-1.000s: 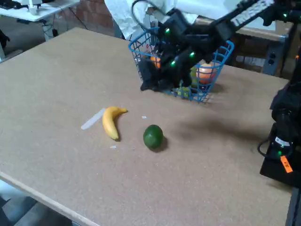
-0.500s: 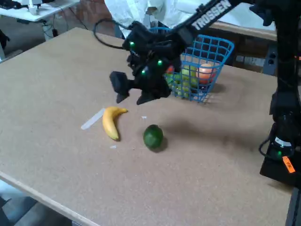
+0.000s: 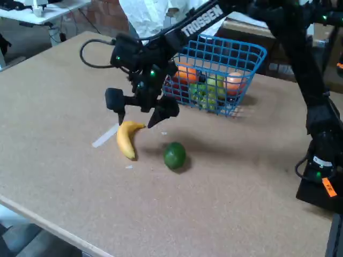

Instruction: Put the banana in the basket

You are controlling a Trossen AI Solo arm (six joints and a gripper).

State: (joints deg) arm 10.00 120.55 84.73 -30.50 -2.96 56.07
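Observation:
The yellow banana (image 3: 127,139) lies on the tabletop left of centre in the fixed view, its stem pointing right. My gripper (image 3: 136,121) hangs just above the banana's stem end, open, with one finger on each side and nothing between them. The blue wire basket (image 3: 247,72) stands at the back of the table, behind and to the right of the gripper, with several fruits inside.
A round green lime (image 3: 174,155) rests just right of the banana. A pale flat strip (image 3: 105,135) lies on the table to the banana's left. The arm's black base (image 3: 320,176) stands at the right edge. The wooden table (image 3: 64,85) stretches left and forward.
The arm has swung from over the basket leftward and down toward the banana. The basket's fruits now show. Banana and lime have not moved.

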